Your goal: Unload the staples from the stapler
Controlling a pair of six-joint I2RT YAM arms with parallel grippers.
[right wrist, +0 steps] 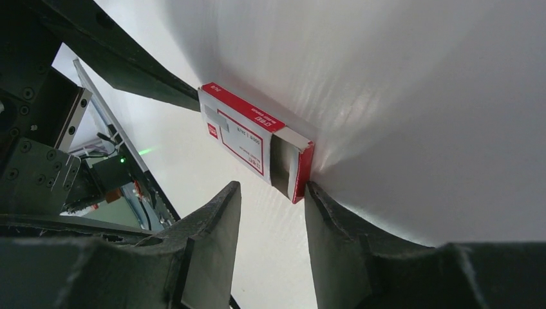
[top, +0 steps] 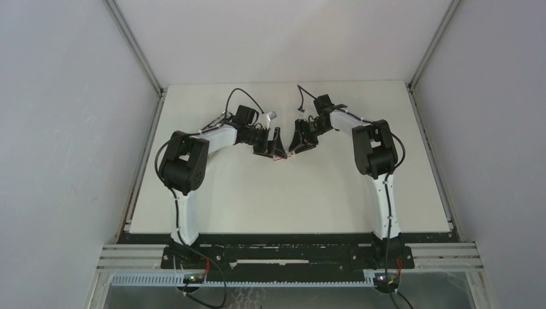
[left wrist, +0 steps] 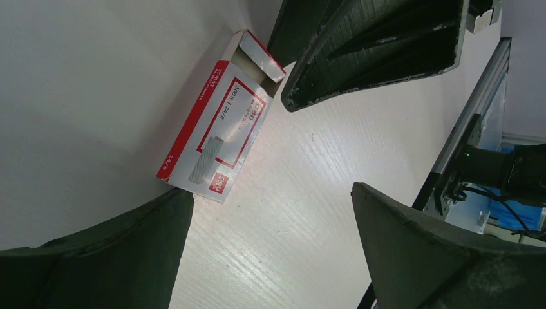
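Two claws crowd the red-and-white staple box (left wrist: 219,135) mid-desk (top: 290,193): left claw (left wrist: 267,193) spread wide, right claw (right wrist: 272,198) half-spread, pinching nothing I can see. Can't spot the stapler or staples anywhere. Closing now would probably just grab or shove the box, lol.

A small red-and-white box (left wrist: 216,138) lies flat on the white table (left wrist: 322,148), its end flap open towards a dark ridged finger (left wrist: 373,51) of the right arm just beside it. The left gripper (left wrist: 270,193) stands wide apart, holding nothing, with the box's near corner beside its left finger (left wrist: 129,251)
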